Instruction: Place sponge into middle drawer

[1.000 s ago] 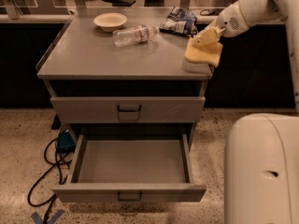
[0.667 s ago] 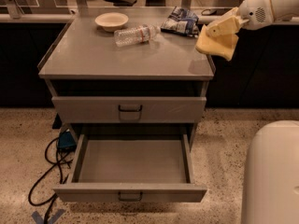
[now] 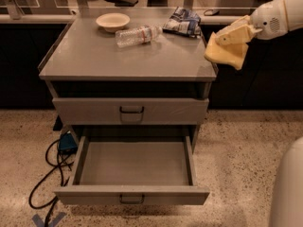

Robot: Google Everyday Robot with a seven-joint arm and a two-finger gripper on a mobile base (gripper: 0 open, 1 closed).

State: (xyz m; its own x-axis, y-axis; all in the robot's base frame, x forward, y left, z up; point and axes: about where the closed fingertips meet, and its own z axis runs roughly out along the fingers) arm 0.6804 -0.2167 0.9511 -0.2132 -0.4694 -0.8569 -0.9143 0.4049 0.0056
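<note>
The pale yellow sponge (image 3: 230, 56) hangs in my gripper (image 3: 223, 38), in the air just past the right edge of the grey cabinet top (image 3: 94, 60), about level with it. The gripper reaches in from the upper right and is shut on the sponge's upper part. The middle drawer (image 3: 135, 163) is the lower handled one. It is pulled fully open, its inside is bare, and it lies low and to the left of the sponge. The drawer front above it (image 3: 130, 110) is shut.
On the cabinet top lie a cream bowl (image 3: 112, 21), a clear plastic bottle (image 3: 138, 34) on its side and a blue snack bag (image 3: 182, 21). A black cable and blue box (image 3: 65, 144) lie on the floor at left. My white body (image 3: 289, 188) shows at the lower right edge.
The gripper has lifted the sponge off the cabinet top's right edge and carried it right, clear of the top. The drawers have not moved.
</note>
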